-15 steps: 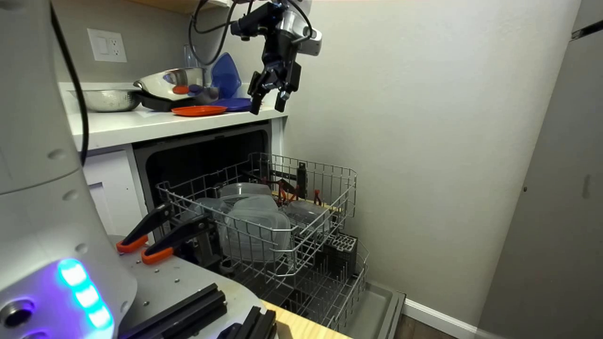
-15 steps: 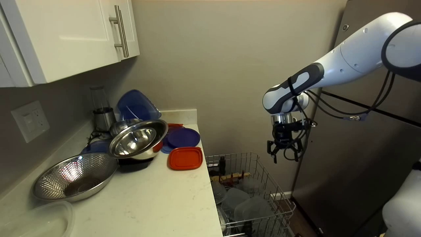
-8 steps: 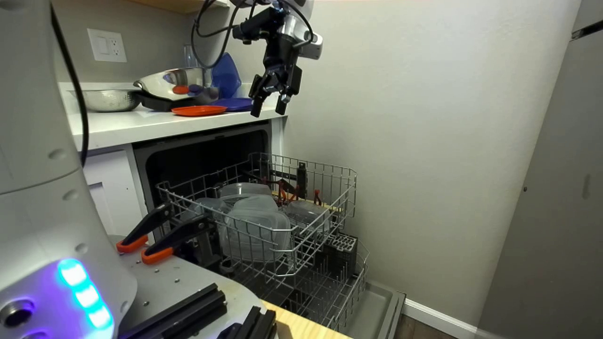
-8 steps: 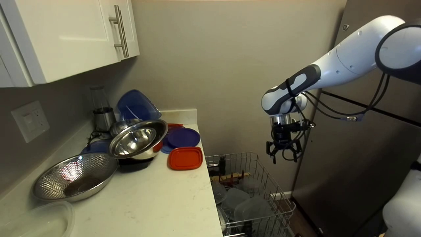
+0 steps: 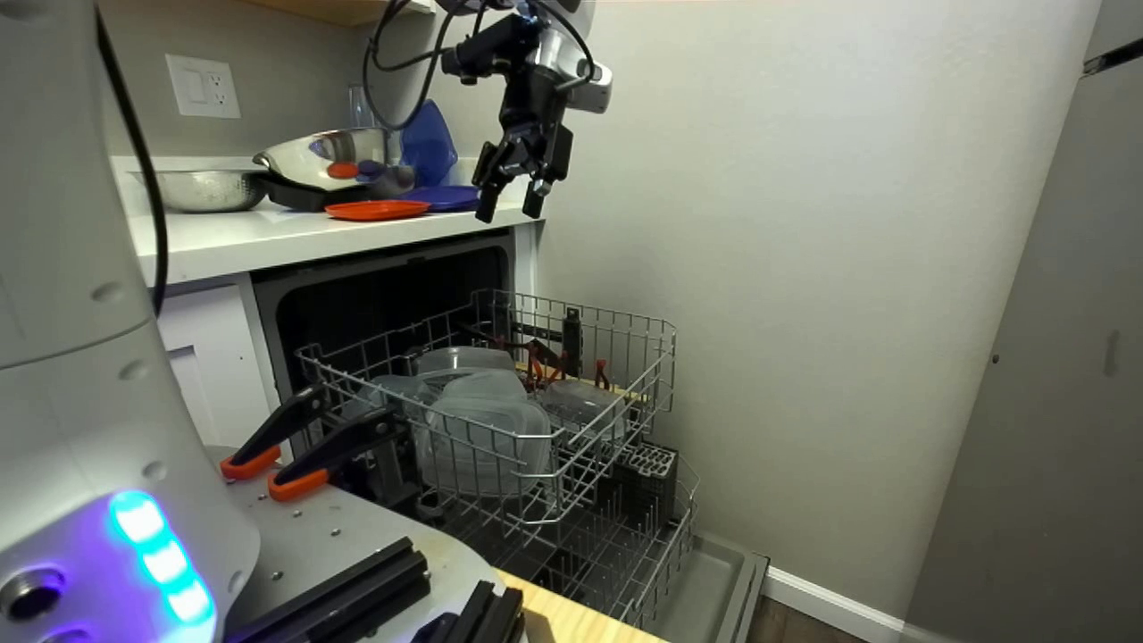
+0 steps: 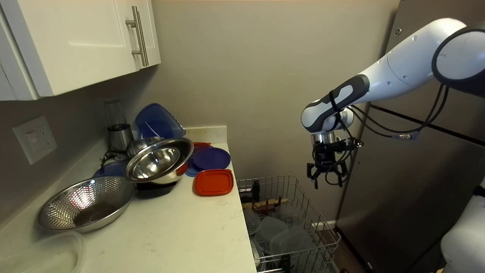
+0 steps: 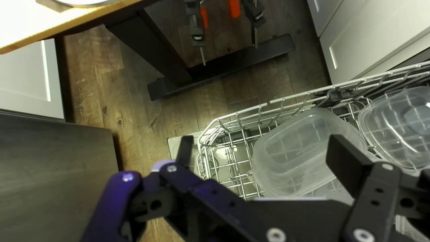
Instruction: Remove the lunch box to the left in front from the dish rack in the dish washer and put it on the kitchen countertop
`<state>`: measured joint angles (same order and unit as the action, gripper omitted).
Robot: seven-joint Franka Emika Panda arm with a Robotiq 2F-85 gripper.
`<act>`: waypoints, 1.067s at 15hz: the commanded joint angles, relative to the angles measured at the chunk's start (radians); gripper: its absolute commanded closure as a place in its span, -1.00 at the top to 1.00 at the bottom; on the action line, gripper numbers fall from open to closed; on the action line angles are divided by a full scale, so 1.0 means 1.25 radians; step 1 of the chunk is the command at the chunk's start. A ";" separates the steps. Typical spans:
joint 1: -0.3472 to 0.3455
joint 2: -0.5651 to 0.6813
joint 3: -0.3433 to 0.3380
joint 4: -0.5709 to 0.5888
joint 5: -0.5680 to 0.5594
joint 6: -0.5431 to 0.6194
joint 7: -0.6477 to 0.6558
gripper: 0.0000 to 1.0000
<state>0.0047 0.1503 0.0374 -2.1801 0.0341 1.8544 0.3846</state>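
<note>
In the wrist view the hand (image 7: 260, 149) is spread, holding nothing; the lunch box (image 7: 299, 148) sits near a corner of the rack (image 7: 242, 112), whose rim could catch it if lifted low. Faint marks on it are unreadable. In an exterior view, tubs (image 5: 485, 384) crowd it, so one might lift too. In an exterior view, careless placing on the worktop (image 6: 197, 231) could shove the red lid (image 6: 213, 182); the badge (image 6: 398, 32) on the fridge (image 6: 409, 182) I can't read.

Exterior view close beside robot base (image 5: 98, 446), exterior view along countertop (image 6: 182, 231), wrist view downward — dish rack (image 5: 536, 437) in all
</note>
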 commanded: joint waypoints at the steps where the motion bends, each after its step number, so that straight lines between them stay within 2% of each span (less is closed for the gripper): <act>1: 0.005 0.101 -0.015 0.066 0.021 -0.011 -0.013 1.00; 11: 0.018 0.409 -0.029 0.330 0.034 -0.057 -0.019 1.00; 16: 0.045 0.509 -0.060 0.421 0.002 -0.020 0.013 1.00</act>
<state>0.0341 0.7220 -0.0035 -1.7231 0.0487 1.8240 0.3843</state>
